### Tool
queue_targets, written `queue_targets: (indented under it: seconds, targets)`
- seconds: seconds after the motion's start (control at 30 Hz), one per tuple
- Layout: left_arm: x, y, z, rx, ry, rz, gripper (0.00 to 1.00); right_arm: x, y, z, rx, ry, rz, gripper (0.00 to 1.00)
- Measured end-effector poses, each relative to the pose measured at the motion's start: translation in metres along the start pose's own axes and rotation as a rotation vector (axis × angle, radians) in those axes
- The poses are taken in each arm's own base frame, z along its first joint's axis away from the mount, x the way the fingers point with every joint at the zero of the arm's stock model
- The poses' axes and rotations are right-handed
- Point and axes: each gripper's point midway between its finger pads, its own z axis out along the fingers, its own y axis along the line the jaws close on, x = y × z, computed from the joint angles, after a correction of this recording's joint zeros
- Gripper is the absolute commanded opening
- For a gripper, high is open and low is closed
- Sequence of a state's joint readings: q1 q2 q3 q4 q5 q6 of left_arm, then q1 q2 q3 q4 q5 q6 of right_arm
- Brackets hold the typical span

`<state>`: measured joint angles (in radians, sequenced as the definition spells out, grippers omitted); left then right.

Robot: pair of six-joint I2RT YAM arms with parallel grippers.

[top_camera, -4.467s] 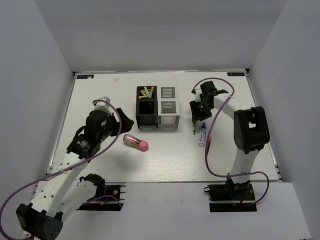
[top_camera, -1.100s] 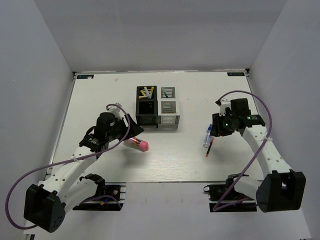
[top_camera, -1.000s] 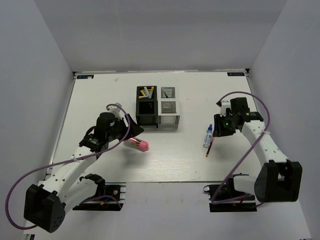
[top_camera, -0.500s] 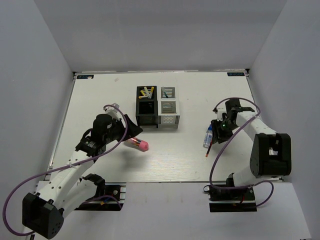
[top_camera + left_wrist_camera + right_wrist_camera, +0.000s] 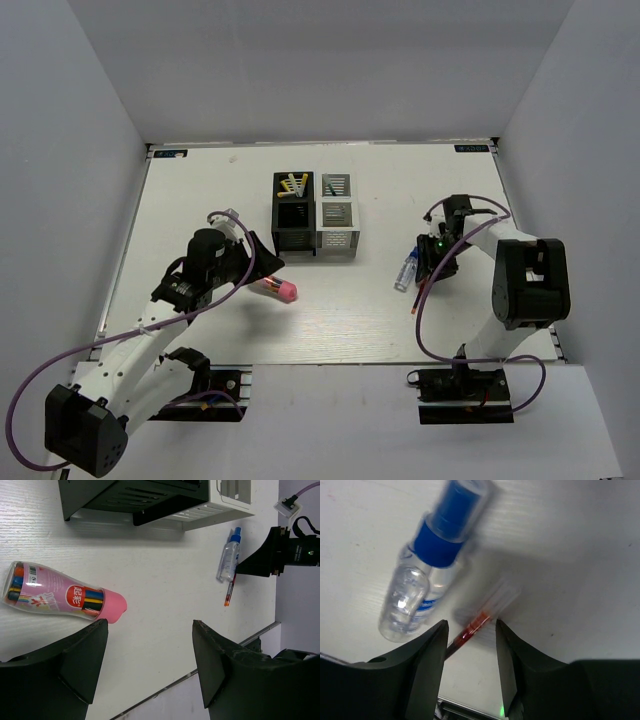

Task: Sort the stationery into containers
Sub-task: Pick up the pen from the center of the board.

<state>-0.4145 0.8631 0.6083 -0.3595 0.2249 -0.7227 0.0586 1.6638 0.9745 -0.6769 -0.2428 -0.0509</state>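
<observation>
While our right gripper (image 5: 427,265) hangs part-open and empty astride the thin red pen (image 5: 479,616), closing may snag the clear blue-capped bottle (image 5: 420,587) beside it.

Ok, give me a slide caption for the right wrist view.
Right gripper, jaws open, over a red pen lying beside a blue-capped clear bottle on the white table.

Clear blue-capped spray bottle (image 5: 427,575): motion-blurred, label unreadable.
Thin red pen (image 5: 479,619): blurred, one end hidden behind the right pincer (image 5: 470,630).
Black mesh organizer (image 5: 135,497), silver-white mesh organizer (image 5: 220,515): cut off by the left wrist view's upper edge.
Pens (image 5: 293,184) in far black cell: too small to count.
</observation>
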Motion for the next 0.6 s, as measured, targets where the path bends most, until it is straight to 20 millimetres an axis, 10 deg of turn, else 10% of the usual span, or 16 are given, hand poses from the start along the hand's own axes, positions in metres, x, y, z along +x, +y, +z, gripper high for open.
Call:
queue_targets:
  seconds: [0.6]
  targets:
    - [0.0009,0.0017,-0.0002,-0.008,0.003,-0.002,0.78,-0.0059,-0.0022,0.0078,0.054,0.001,0.098,0.00]
